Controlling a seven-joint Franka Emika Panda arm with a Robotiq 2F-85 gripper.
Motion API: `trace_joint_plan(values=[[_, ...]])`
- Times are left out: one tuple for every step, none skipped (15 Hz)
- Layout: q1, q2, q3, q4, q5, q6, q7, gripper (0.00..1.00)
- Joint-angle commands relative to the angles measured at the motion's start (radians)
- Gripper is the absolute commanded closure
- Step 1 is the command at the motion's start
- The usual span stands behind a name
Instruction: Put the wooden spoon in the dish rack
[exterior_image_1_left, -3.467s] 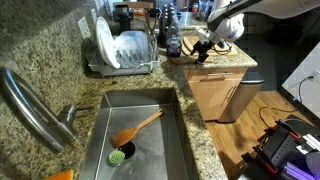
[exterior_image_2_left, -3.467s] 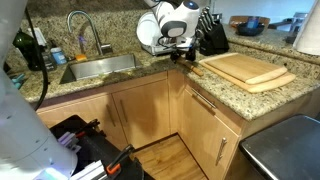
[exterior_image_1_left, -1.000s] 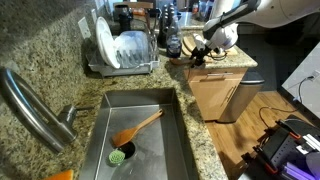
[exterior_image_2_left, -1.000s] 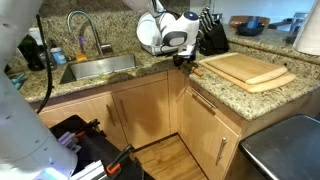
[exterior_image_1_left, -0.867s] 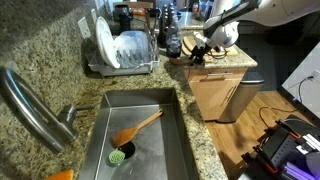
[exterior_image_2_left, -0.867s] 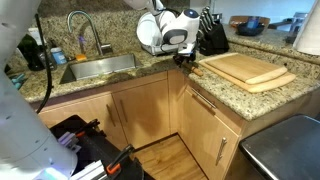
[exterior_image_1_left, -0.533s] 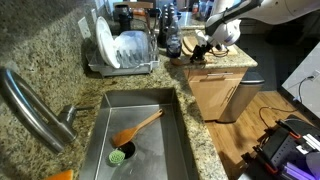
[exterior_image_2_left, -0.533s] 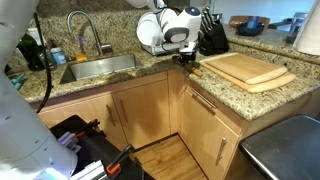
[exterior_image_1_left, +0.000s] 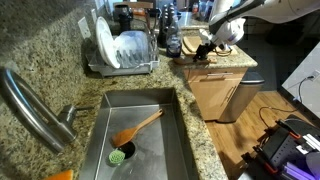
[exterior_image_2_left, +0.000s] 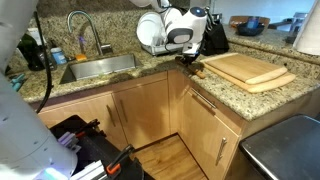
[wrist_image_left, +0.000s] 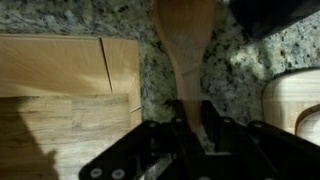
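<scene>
Wooden spoon (wrist_image_left: 184, 40) sits pinched in the claw (wrist_image_left: 192, 118): its handle runs between the two fingers (pressed against it from either side), and its bowl sticks out past the tips over the speckled granite countertop (wrist_image_left: 228, 70). A cutting board (wrist_image_left: 295, 100) lies just beside. Farther off, in an exterior view, the dish rack (exterior_image_1_left: 125, 62) stands well apart from the claw, holding white plates (exterior_image_1_left: 108, 45). A second wooden utensil (exterior_image_1_left: 137, 126) lies in the sink (exterior_image_1_left: 160, 150).

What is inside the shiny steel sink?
A light wooden spoon and a round green scrubber lie in the shiny steel sink. Anything under them is hidden.
</scene>
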Motion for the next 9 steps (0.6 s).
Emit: trace_joint_plan(values=[[-0.091, -0.073, 0.103, -0.052, 0.139, -0.112, -0.128, 0.94], [-0.103, -0.113, 0.115, -0.083, 0.19, -0.147, -0.164, 0.94], [-0.115, -0.141, 0.122, -0.102, 0.235, -0.192, -0.202, 0.94], [-0.127, -0.178, 0.121, -0.129, 0.277, -0.249, -0.235, 0.94], [-0.136, -0.207, 0.111, -0.15, 0.31, -0.318, -0.258, 0.94], [-0.143, -0.236, 0.095, -0.173, 0.337, -0.396, -0.276, 0.94], [-0.151, -0.263, 0.08, -0.196, 0.363, -0.474, -0.294, 0.94], [-0.156, -0.283, 0.065, -0.216, 0.381, -0.551, -0.308, 0.94], [-0.16, -0.303, 0.05, -0.237, 0.401, -0.625, -0.327, 0.94]])
